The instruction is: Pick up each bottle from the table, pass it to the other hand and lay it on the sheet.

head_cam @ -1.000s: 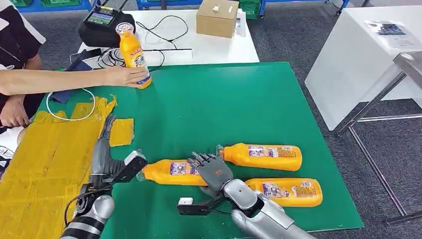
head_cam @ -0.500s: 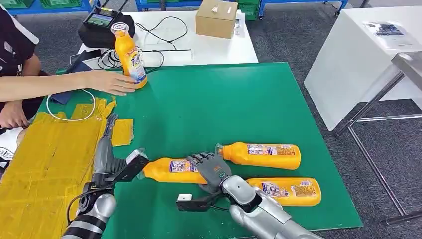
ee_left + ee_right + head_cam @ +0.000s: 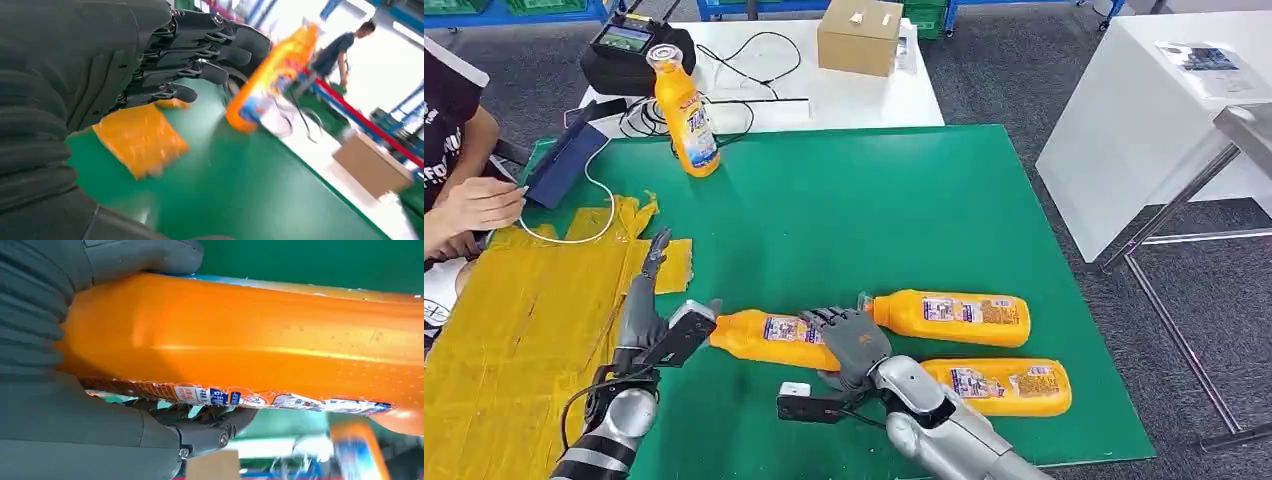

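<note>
Right robot hand (image 3: 852, 342): fingers wrapped over a lying bottle (image 3: 769, 340), gripping it on the green surface (image 3: 854, 210). Thumb (image 3: 145, 257) pressed on the orange body.
Left robot hand (image 3: 646, 310): empty, fingers apart, beside that bottle's cap end.
Two more bottles lying near: one (image 3: 954, 317) just past the right robot hand, one (image 3: 1004, 386) beside its arm.
Upright bottle (image 3: 684, 112) at the far edge.
Yellow sheet (image 3: 514, 320) to the left.
Person's hand (image 3: 479, 203) near the sheet's far corner.

Bright, even light; blurry wrist views
</note>
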Action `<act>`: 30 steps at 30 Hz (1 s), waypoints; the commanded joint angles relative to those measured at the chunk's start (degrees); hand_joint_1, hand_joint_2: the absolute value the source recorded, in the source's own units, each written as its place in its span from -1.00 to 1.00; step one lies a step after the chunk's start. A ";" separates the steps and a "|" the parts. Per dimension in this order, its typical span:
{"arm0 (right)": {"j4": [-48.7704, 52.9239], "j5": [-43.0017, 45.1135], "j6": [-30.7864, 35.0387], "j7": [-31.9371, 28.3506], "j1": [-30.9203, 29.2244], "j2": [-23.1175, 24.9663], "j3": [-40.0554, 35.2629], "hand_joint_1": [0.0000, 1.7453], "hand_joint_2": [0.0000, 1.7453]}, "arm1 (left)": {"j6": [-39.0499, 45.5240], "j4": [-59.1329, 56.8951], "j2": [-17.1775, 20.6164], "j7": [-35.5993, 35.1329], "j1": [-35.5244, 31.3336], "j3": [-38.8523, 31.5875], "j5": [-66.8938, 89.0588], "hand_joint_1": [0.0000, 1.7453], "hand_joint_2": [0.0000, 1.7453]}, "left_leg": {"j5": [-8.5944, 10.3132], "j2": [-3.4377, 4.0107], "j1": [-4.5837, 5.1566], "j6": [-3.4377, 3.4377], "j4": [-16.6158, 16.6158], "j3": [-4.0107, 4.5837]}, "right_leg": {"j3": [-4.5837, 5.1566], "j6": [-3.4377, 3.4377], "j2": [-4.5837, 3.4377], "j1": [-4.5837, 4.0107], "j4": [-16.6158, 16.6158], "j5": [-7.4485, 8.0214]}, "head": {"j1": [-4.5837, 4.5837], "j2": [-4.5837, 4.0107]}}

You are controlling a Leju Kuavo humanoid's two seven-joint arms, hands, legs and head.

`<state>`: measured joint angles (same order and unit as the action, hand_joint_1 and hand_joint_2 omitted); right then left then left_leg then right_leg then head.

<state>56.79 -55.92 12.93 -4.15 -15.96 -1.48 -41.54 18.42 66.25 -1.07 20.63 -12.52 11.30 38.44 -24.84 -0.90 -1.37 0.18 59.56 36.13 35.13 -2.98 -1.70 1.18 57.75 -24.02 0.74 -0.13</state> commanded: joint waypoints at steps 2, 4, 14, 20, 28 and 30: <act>20.71 10.02 6.62 -6.50 10.11 5.43 16.09 1.00 1.00 | -16.94 14.16 -0.81 0.88 5.25 -1.65 -17.42 -1.00 1.00 | -0.07 0.00 0.02 -0.06 0.01 0.11 | 0.09 0.09 0.12 -0.02 0.02 -0.09 | -0.02 0.00; 21.39 11.76 7.43 -7.72 10.59 6.14 17.26 1.00 1.00 | -18.84 14.65 -0.80 0.93 5.44 -1.52 -19.81 -1.00 1.00 | -0.10 -0.08 0.02 -0.10 0.00 0.09 | 0.02 0.11 0.17 -0.02 -0.01 -0.13 | 0.00 0.00; 24.54 17.93 13.01 -13.87 12.68 8.25 20.30 1.00 1.00 | -28.18 15.86 -0.18 -0.39 5.31 -0.29 -33.53 -1.00 1.00 | -0.08 -0.07 0.02 -0.05 -0.03 0.09 | 0.05 0.11 0.14 -0.02 -0.03 -0.09 | 0.00 0.00; 21.85 17.81 12.38 -14.23 11.22 8.07 18.30 1.00 1.00 | -33.76 15.36 0.51 -0.98 4.79 2.10 -40.29 -1.00 1.00 | -0.11 -0.01 0.00 -0.11 -0.13 -0.16 | -0.19 0.17 0.19 -0.06 -0.16 -0.11 | 0.00 0.00; 14.22 8.85 10.32 -15.99 8.10 7.32 7.73 1.00 1.00 | -35.38 15.59 0.67 -1.07 2.02 6.52 -41.83 -1.00 1.00 | -0.06 0.00 -0.02 -0.05 -0.07 0.02 | -0.02 0.13 0.12 -0.07 -0.10 -0.05 | 0.00 0.00; 13.89 8.53 10.67 -15.82 8.19 7.56 7.40 1.00 1.00 | -35.38 15.48 0.61 -1.09 1.82 6.54 -41.91 -1.00 1.00 | -0.06 -0.01 -0.02 -0.06 -0.11 -0.04 | -0.07 0.15 0.14 -0.07 -0.13 -0.05 | 0.00 0.00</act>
<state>79.13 -44.05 23.47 -19.93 -4.00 6.62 -26.61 -16.66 83.34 -1.18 20.02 -7.15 13.95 -2.69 -24.87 -1.01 -1.36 0.18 59.56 36.35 35.31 -2.99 -1.67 1.19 57.73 -24.06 0.74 -0.13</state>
